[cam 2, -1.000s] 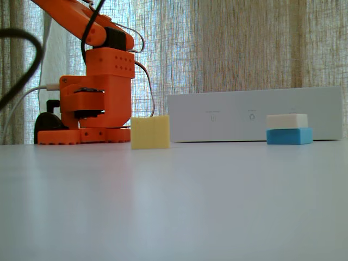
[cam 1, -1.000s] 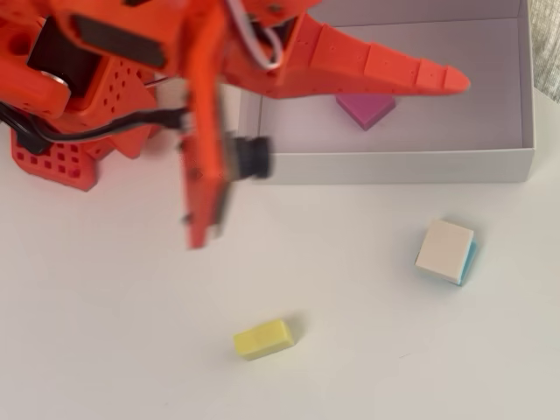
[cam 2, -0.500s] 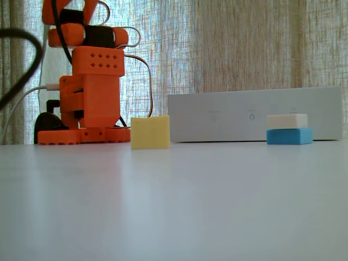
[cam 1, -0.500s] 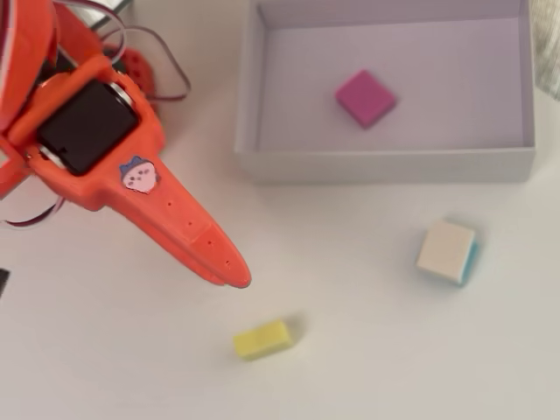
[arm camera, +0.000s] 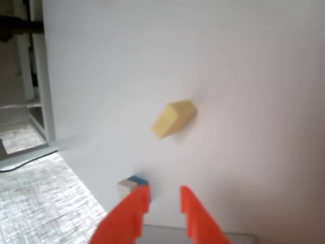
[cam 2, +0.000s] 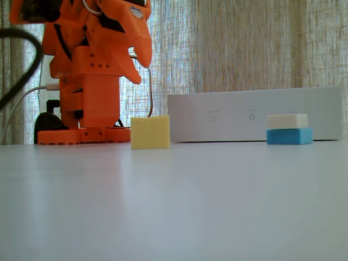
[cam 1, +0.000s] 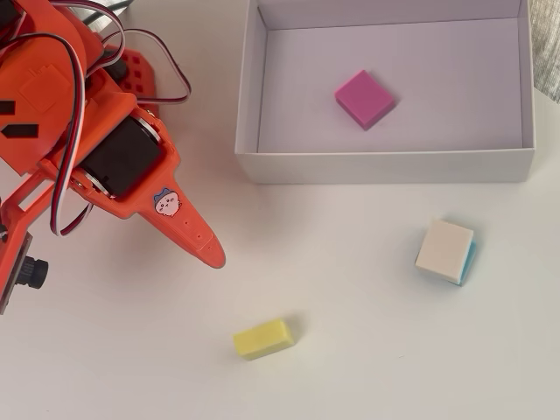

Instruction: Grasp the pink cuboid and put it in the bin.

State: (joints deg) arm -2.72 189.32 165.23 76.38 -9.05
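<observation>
Overhead view: the bin [cam 1: 249, 105], a shallow white rectangular box with thin low walls and a pale flat floor, fills the upper right of the frame. The pink cuboid [cam 1: 365, 99], a small flat matte magenta block with a roughly square top, lies on the bin's floor near its middle, turned at an angle to the walls and touching none of them. The orange plastic arm [cam 1: 79, 131] occupies the upper left, with looping red and white wires and a small cartoon sticker; its pointed claw [cam 1: 210, 254] tapers toward the lower centre over the bare white surface [cam 1: 376, 367]. From here I cannot tell how the fingers stand. A yellow oblong block [cam 1: 262, 338] lies low in the centre, and a cream-topped block with a teal underside [cam 1: 445, 252] lies at right, below the bin.

Fixed view, level with the surface: the arm's base stands at left, the yellow block [cam 2: 150, 132] in front of the bin's smooth white wall [cam 2: 228, 117], the cream-and-teal block [cam 2: 289, 129] at right, before a coarse woven curtain [cam 2: 244, 43].

Wrist view: two tapering orange fingers rise from the bottom edge; the claw [arm camera: 162, 195] is slightly parted and empty. The yellow block [arm camera: 173, 118] lies mid-frame, and the cream-and-teal block [arm camera: 129, 186] just beside the left finger tip.
</observation>
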